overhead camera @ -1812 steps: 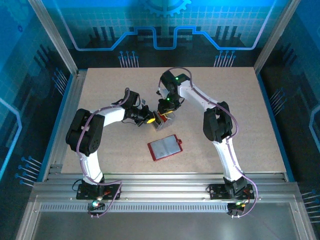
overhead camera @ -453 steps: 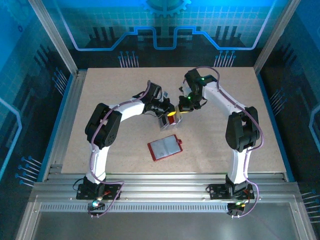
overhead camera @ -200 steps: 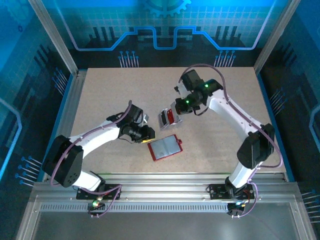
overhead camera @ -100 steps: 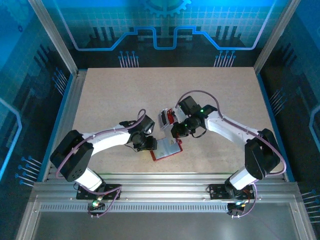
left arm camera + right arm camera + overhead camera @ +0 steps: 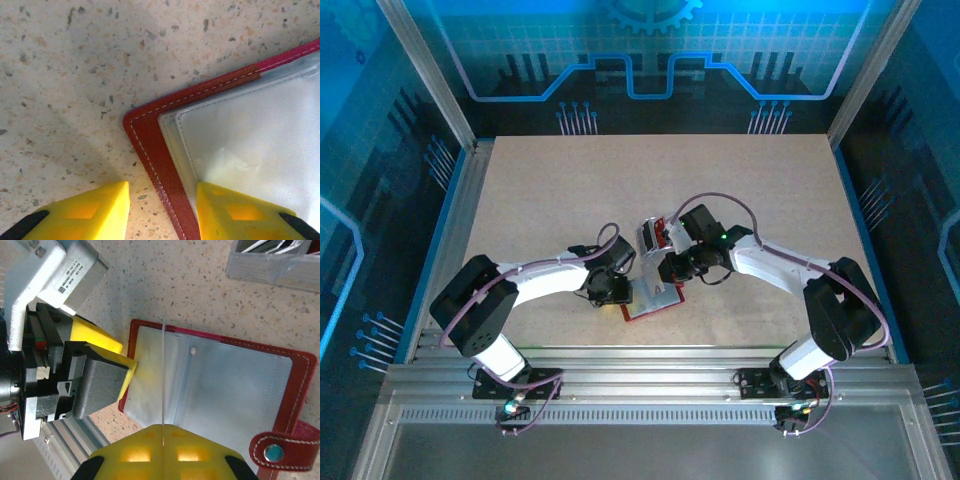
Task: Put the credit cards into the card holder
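Observation:
The red card holder point(image 5: 662, 299) lies open on the table, its grey-clear sleeves point(image 5: 235, 385) facing up and its snap tab point(image 5: 272, 452) at the right. My right gripper point(image 5: 163, 427) is shut on a thin credit card point(image 5: 163, 370), seen edge-on, standing upright over the holder's left sleeve. My left gripper point(image 5: 162, 215) is open and straddles the holder's red stitched edge point(image 5: 150, 150) near a corner, one yellow fingertip point(image 5: 240, 210) on the plastic and the other on the table. In the top view the left gripper point(image 5: 623, 292) and right gripper point(image 5: 670, 272) meet at the holder.
A clear plastic tray point(image 5: 653, 236) with more cards in it sits just behind the holder; its edge point(image 5: 275, 265) shows at the top of the right wrist view. The left gripper's body point(image 5: 75, 375) crowds the holder's left side. An aluminium rail point(image 5: 640, 355) borders the near table edge.
Both arms left the plastic tray and moved to the card holder. In the last half second the right gripper moved closer over the holder with the card; the left settled on its left corner.

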